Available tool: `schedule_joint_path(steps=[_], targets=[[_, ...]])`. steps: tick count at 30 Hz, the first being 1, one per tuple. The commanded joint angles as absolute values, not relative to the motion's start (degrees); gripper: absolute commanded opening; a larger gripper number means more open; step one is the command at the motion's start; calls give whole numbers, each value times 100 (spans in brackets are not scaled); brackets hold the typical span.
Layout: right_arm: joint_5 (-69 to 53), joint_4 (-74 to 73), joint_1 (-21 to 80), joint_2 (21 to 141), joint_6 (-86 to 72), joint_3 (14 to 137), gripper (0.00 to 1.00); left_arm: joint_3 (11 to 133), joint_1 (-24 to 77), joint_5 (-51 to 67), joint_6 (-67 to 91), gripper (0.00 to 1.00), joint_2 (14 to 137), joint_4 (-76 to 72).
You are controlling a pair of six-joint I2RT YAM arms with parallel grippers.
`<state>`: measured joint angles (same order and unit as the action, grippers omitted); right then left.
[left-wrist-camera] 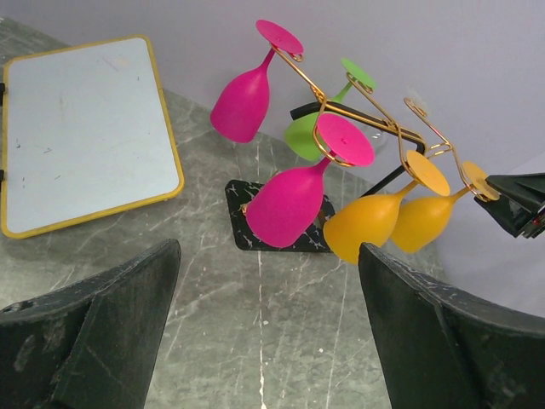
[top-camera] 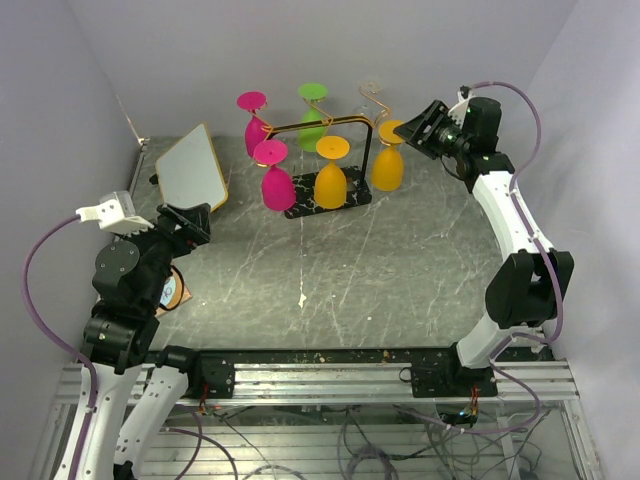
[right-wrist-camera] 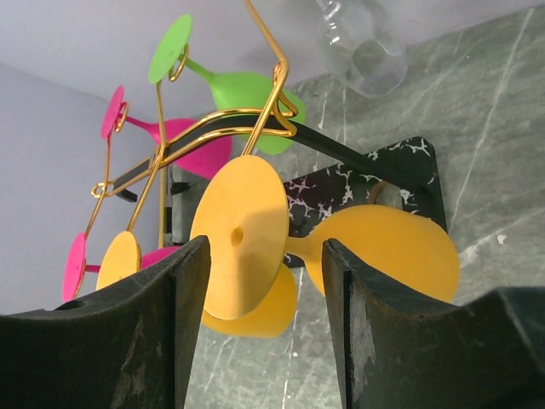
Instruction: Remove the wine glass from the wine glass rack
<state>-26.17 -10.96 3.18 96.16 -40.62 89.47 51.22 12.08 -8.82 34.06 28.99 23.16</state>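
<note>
The wine glass rack (top-camera: 330,122) is gold wire on a black veined base (top-camera: 352,198) at the table's back. Two pink glasses (top-camera: 277,185), a green one (top-camera: 312,125), two orange ones and a clear one (top-camera: 370,95) hang upside down from it. My right gripper (top-camera: 425,125) is open beside the rightmost orange glass (top-camera: 388,165). In the right wrist view its fingers (right-wrist-camera: 349,341) stand either side of that glass's round foot (right-wrist-camera: 243,234) and stem, without clamping them. My left gripper (top-camera: 190,220) is open and empty, well left of the rack (left-wrist-camera: 366,102).
A white board with a yellow rim (top-camera: 190,168) lies at the back left, near my left gripper; it also shows in the left wrist view (left-wrist-camera: 85,128). A small orange round object (top-camera: 173,292) sits under the left arm. Walls close in the back and sides.
</note>
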Motion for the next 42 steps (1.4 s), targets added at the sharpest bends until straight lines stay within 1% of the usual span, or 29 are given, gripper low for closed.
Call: schedule_joint_path(steps=[1,14,20,25,28,33,38,42], targets=[[-2427,-1277,343,9675,-3828,9203,54,5240,1169,-698,3357,96,2921,2212],[-2359,-1460,366,9942,-3720,9539,38,5251,1169,-709,3340,96,2908,2263],[-2289,-1539,393,9995,-3709,9637,34,5256,1168,-696,3348,96,2898,2272],[-2172,-1631,399,9989,-3668,9715,26,5223,1169,-668,3375,96,2898,2254],[-2158,-1658,405,9976,-3674,9740,24,5204,1169,-648,3392,96,2896,2243],[-2057,-1726,405,9952,-3712,9758,18,5198,1169,-646,3401,96,2894,2235],[-1996,-1723,406,9900,-3871,9769,9,5216,1169,-692,3410,96,2893,2270],[-1998,-1746,407,9897,-4078,9806,6,5222,1165,-681,3410,96,2899,2268]])
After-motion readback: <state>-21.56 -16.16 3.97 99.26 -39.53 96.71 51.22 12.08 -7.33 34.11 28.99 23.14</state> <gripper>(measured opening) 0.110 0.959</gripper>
